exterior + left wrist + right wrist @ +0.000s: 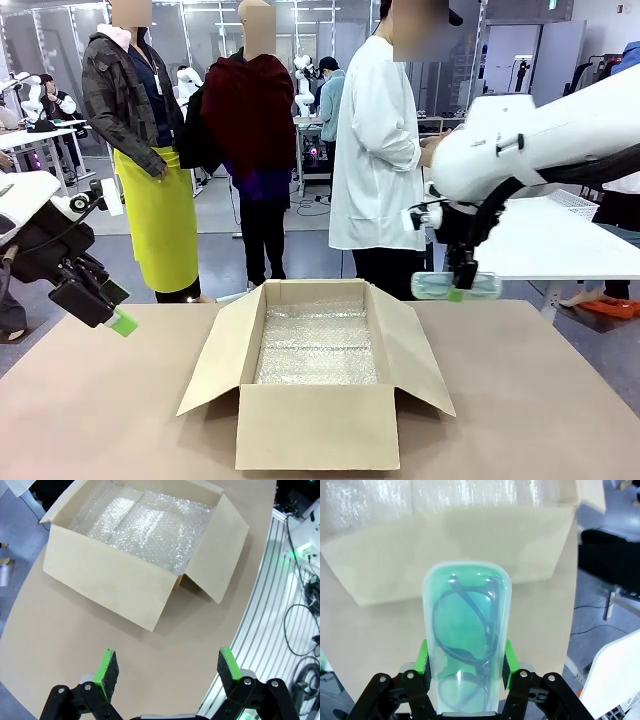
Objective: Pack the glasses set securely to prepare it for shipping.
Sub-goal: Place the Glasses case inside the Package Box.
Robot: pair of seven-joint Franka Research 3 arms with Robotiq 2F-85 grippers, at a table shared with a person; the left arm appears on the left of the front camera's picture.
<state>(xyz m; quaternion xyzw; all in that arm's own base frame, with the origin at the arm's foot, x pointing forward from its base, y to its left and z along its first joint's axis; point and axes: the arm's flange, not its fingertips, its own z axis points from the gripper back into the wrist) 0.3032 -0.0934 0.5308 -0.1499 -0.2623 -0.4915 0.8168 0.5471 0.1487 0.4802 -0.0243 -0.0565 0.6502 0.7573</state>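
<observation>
Front view first: your right gripper (pixel 461 290) hangs over the far right of the table (pixel 100 420), clamped on the mint-green case (pixel 456 286). The case sits level in the air, just beyond the right flap of the cardboard box (pixel 318 425) and not yet over the opening. The bubble wrap (pixel 320 350) lining the box floor is where you want it. I'd bring the case in across the flap, keep it flat, lower it right down onto the padding, and let go only once it's resting there. Watch that flap, because a low pass could catch it. Your left gripper (pixel 110 315) waits off at the left edge, well apart from the box.

Left wrist view: the left gripper's jaws are spread wide with nothing between them, hovering over bare table on the near side of the box.

Right wrist view: the green pads (pixel 423 655) squeeze the case by its long sides near the middle. The glasses (pixel 465 620) show through the lid, and about half of the case sticks out ahead toward the box flap. From here the hold looks firm and centred, but with that much overhang I'd move gently.
</observation>
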